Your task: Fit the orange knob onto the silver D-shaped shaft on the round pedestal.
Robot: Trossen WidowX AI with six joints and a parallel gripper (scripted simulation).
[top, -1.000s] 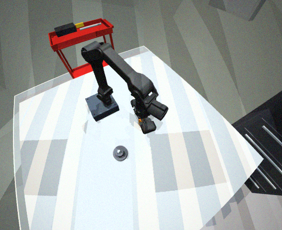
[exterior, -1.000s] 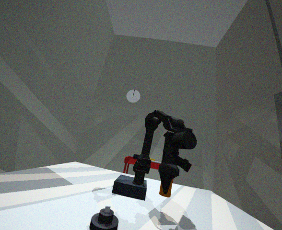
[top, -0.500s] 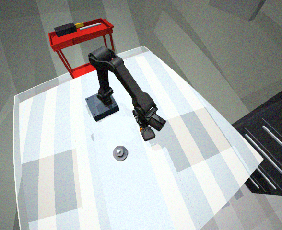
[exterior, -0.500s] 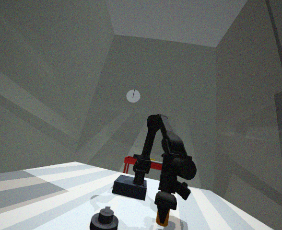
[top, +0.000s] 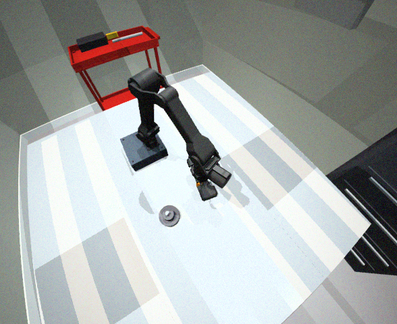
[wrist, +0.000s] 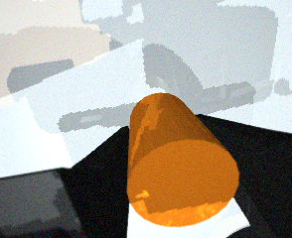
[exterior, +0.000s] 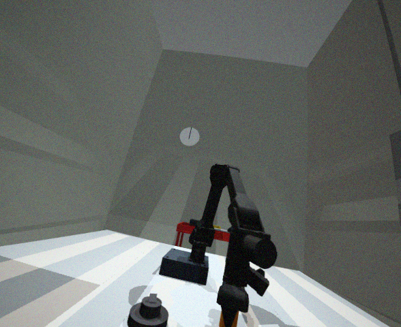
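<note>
My gripper point(top: 200, 185) point(exterior: 229, 317) point(wrist: 161, 127) is shut on the orange knob point(top: 198, 183) point(exterior: 222, 321) point(wrist: 183, 178), with one black finger on each side of it in the wrist view. The fingers point down. The knob's plain round end faces the wrist camera; its hole is hidden. Its lower end is cut off in the exterior view. The round grey pedestal point(top: 163, 221) point(exterior: 146, 318) stands on the table, apart from the knob, to its lower left in the top view. The silver shaft point(top: 167, 212) point(exterior: 153, 296) stands bare on top. Its flat side is hard to make out.
The arm's dark base block point(top: 144, 151) point(exterior: 183, 266) stands behind the pedestal on the striped white table point(top: 226, 272) point(exterior: 70, 253). A red cart point(top: 99, 57) point(exterior: 184, 227) stands beyond the table's back edge. A black rack point(top: 380, 209) is off the right side.
</note>
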